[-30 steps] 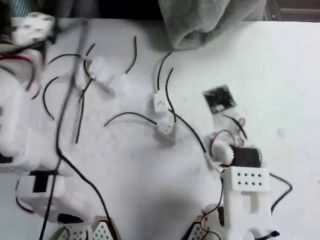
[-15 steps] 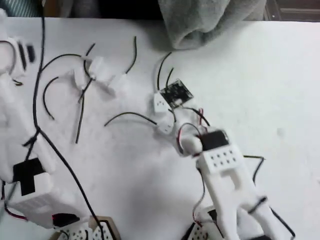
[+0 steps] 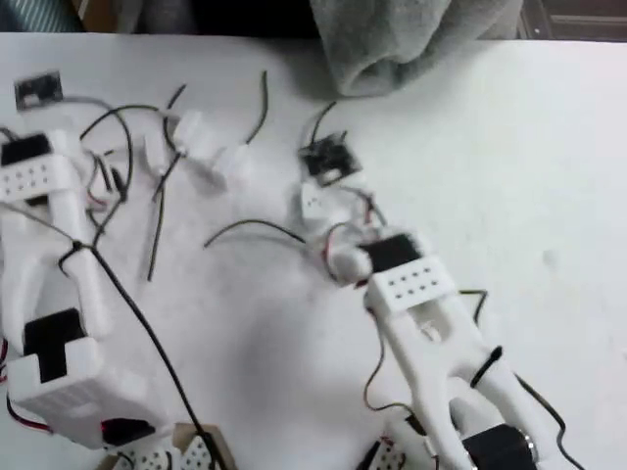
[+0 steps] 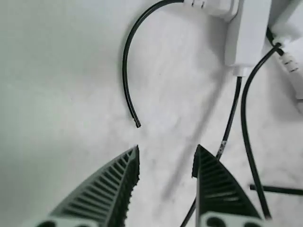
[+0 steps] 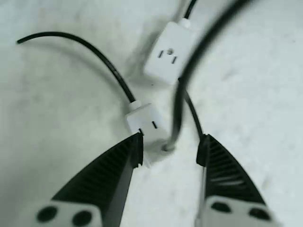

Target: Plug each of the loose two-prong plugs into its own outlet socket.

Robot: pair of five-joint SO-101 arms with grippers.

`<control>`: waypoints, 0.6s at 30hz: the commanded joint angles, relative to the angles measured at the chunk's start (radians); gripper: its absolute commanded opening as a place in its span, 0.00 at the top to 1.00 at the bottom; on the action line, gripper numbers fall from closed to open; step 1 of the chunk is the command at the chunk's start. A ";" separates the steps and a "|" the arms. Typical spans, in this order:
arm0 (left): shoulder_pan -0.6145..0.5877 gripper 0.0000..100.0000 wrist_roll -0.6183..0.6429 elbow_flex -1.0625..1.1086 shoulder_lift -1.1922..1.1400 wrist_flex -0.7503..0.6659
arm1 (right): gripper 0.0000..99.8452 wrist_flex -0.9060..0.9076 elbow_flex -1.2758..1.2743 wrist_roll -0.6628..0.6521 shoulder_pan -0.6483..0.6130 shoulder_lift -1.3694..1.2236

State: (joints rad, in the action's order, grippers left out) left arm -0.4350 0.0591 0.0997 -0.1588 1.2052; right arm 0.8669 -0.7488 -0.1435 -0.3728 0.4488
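We see the right end effector (image 5: 169, 147) low over the white worktop (image 5: 47, 118), its two black ribbed fingers spread wide and pinching nothing. One white outlet socket (image 5: 146, 124) lies face up just beside one fingertip, two slots showing, with a thin black lead (image 5: 109, 68) curving away from its back end. A second socket (image 5: 168, 54) lies a little beyond it, also face up and apart from the first. A thick black cord (image 5: 175, 118) crosses in front of both sockets. Its end comes down in the gap between the fingers, and we cannot tell whether it touches either one.

In the high view the right arm (image 3: 431, 313) reaches from the near edge toward the middle of the worktop, over the spot where the sockets lie. The loose plugs (image 3: 188, 129) sit in a tangle of short black wires further left and toward the far edge. They are well apart from the sockets, and none is plugged in. The left arm (image 3: 49, 245) lies along the left side, near that tangle.

The left end effector (image 4: 165, 158) hangs close above the worktop, its fingers likewise spread and holding nothing. Just beyond its tips lies the free end of a curved black wire (image 4: 124, 66). A white plug body (image 4: 246, 33) rests farther off with a cord leaving it. A grey cloth (image 3: 411, 44) is heaped at the far edge.
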 commanded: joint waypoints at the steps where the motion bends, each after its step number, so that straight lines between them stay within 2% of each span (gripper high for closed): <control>1: 0.054 0.81 0.029 0.172 0.035 -0.230 | 0.85 -0.028 0.041 0.006 0.051 0.004; 6: 0.065 0.81 -0.008 0.313 0.036 -0.436 | 0.86 -0.054 0.023 0.003 0.016 -0.042; 12: 0.068 0.81 -0.011 0.315 0.036 -0.448 | 0.87 -0.065 0.032 0.002 0.005 -0.156; 18: 0.071 0.81 -0.012 0.315 0.035 -0.448 | 0.87 -0.015 0.043 0.002 0.001 -0.116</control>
State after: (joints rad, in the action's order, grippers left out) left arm -0.3813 0.0545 0.4127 -0.1603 0.7725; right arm 0.8362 -0.7472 -0.1435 -0.3636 0.2923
